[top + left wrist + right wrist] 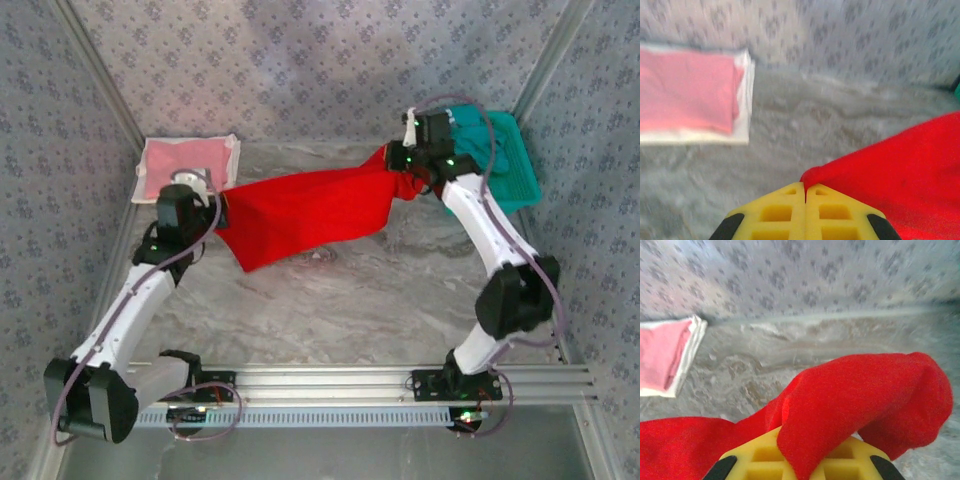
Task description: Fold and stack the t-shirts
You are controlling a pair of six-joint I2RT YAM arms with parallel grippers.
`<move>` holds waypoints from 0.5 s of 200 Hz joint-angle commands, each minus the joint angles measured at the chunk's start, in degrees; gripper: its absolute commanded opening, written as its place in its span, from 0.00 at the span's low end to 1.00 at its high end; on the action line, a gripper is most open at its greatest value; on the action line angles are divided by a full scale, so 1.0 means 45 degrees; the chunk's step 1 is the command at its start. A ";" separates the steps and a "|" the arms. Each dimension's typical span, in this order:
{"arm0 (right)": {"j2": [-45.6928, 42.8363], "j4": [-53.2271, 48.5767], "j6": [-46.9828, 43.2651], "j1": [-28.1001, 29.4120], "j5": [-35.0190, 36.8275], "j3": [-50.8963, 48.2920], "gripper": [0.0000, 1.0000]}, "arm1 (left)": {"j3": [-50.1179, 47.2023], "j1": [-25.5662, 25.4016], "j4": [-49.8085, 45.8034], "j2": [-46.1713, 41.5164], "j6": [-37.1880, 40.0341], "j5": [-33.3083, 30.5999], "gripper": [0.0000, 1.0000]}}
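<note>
Two hands hold one red t-shirt (310, 205) stretched out between them over the gray tabletop (350, 300). The left hand (805, 189) is pinched tight on one corner of the red cloth, with its yellow fingers (775, 212) pressed together. The right hand (398, 165) grips the other end at the far right, and red cloth flops over its yellow fingers (850, 452). A folded pink t-shirt (185, 157) lies on a white sheet (744, 120) in the far left corner. A teal basket (515, 170) sits at the far right.
</note>
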 commanded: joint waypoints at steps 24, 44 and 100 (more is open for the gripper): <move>-0.4692 0.0689 -0.0757 0.1061 0.1806 -0.1958 0.00 | 0.2368 -0.0079 -0.1288 -0.1419 0.1400 0.1876 0.00; -0.6406 0.0452 -0.1267 0.1835 0.2743 -0.2481 0.00 | 0.3297 -0.0283 -0.2509 -0.1938 0.1698 0.2804 0.00; -0.7009 -0.1020 -0.0416 0.2179 0.4005 -0.2683 0.02 | 0.5915 -0.0377 -0.5101 -0.0560 0.2525 0.1529 0.00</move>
